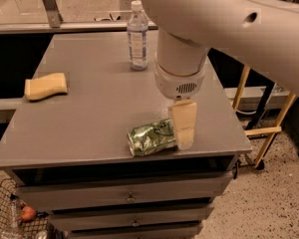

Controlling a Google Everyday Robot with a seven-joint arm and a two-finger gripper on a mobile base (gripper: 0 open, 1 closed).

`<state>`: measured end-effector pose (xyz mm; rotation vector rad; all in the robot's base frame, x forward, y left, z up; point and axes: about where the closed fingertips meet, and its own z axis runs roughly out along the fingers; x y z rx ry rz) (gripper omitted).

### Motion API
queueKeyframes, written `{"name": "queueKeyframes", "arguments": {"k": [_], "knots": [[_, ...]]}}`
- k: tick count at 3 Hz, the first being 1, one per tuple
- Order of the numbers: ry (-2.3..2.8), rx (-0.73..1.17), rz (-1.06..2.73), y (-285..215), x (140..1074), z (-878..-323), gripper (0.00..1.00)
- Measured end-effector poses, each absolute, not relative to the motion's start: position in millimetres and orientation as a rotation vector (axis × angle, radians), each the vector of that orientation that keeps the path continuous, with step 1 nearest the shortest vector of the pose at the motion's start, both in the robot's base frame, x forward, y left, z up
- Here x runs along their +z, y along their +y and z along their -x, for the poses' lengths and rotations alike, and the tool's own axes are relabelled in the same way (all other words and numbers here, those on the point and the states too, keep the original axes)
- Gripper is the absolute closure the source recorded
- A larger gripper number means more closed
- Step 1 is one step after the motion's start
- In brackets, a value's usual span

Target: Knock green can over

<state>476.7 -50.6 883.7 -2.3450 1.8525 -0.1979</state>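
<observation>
The green can lies on its side near the front edge of the grey table, its silver top facing left. It is green with pale swirly markings and looks dented. My gripper hangs from the big white arm straight down, above the can's right end, its cream tip higher than the can.
A clear plastic water bottle stands upright at the back of the table. A yellow sponge lies at the left. Drawers sit under the tabletop. A wire basket is on the floor at the lower left, and a yellow frame stands to the right.
</observation>
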Motion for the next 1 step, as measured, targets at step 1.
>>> {"name": "queueKeyframes", "arguments": {"k": [1], "knots": [[1.855, -0.192, 2.303, -68.5, 897.9, -474.7, 0.0]]}}
